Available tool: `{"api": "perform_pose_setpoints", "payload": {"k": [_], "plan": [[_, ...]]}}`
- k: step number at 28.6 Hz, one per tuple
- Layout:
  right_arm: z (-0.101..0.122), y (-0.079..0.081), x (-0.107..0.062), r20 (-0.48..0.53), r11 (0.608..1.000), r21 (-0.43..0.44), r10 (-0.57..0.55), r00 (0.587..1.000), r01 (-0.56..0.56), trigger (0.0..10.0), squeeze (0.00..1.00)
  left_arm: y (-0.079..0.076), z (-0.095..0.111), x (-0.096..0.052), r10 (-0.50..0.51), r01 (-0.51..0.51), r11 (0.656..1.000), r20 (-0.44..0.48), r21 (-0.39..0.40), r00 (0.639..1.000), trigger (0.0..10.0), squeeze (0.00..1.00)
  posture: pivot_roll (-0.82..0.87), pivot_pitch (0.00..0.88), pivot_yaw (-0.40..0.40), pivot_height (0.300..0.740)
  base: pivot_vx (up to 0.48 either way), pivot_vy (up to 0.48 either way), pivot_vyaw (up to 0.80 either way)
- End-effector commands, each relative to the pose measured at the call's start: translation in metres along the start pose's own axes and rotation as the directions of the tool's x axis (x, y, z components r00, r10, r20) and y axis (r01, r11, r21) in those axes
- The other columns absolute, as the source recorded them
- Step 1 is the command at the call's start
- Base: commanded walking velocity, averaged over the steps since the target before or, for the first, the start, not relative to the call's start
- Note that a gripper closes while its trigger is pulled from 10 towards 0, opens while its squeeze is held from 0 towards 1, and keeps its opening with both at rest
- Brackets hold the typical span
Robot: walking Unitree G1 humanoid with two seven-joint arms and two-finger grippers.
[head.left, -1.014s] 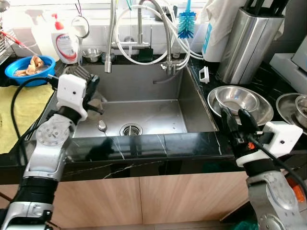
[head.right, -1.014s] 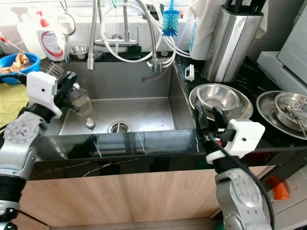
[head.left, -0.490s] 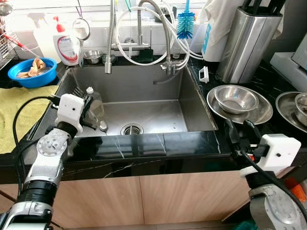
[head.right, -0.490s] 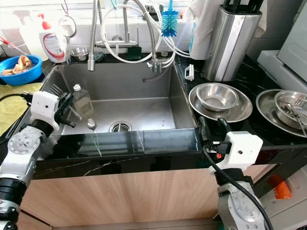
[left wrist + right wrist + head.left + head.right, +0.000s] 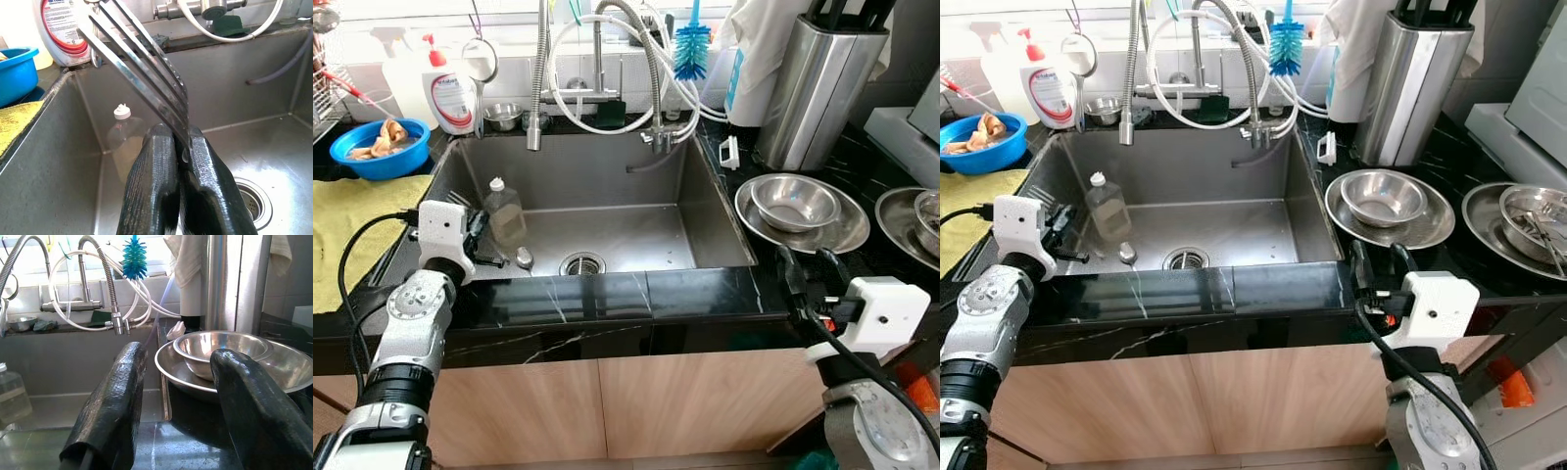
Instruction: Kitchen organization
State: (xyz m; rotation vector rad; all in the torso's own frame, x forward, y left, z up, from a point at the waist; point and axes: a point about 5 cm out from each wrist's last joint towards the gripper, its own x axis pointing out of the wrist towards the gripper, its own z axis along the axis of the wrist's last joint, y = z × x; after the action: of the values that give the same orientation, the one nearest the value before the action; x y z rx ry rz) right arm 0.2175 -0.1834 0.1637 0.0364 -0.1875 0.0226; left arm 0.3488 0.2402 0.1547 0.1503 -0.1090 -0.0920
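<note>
At the left rim of the sink we see the left gripper clamped tight on a fork, whose tines project beyond the fingertips over the basin. Inside the sink, a clear bottle with a white cap stands just beyond the fork, with a spoon beside it near the drain. The right gripper hovers at the sink's front right corner, fingers spread wide and empty, with the stacked steel bowls just beyond it.
</note>
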Motion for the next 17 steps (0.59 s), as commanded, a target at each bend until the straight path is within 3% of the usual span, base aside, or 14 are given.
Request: {"api": "perform_pose_setpoints", "payload": {"k": [1,3,5,17], "plan": [[-0.001,-0.001,0.002,0.001,1.0,0.003,-0.016,1.0,0.016,10.0,0.0,0.002,0.007,0.004,0.006,-0.005,1.0,0.018,-0.024,1.0,10.0,0.0,-0.06,0.0,0.025,0.74,0.0,0.0,0.0],[-0.001,0.0,0.004,-0.001,1.0,0.005,-0.016,1.0,0.016,10.0,0.0,0.0,0.009,0.006,-0.002,0.003,1.0,0.025,-0.027,1.0,10.0,0.62,-0.06,0.0,0.026,0.74,0.0,0.0,0.0],[-0.001,0.0,0.006,0.0,1.0,0.005,-0.019,1.0,0.019,10.0,0.0,-0.001,0.01,0.007,-0.006,0.007,1.0,0.027,-0.028,1.0,10.0,1.0,-0.06,0.0,0.027,0.74,0.0,0.0,0.0],[0.001,0.003,0.014,0.008,1.0,0.015,-0.015,1.0,0.015,10.0,0.0,-0.008,0.013,0.009,-0.02,0.022,0.999,0.039,-0.036,0.999,10.0,1.0,-0.06,0.0,0.015,0.74,0.0,0.0,0.0]]}}
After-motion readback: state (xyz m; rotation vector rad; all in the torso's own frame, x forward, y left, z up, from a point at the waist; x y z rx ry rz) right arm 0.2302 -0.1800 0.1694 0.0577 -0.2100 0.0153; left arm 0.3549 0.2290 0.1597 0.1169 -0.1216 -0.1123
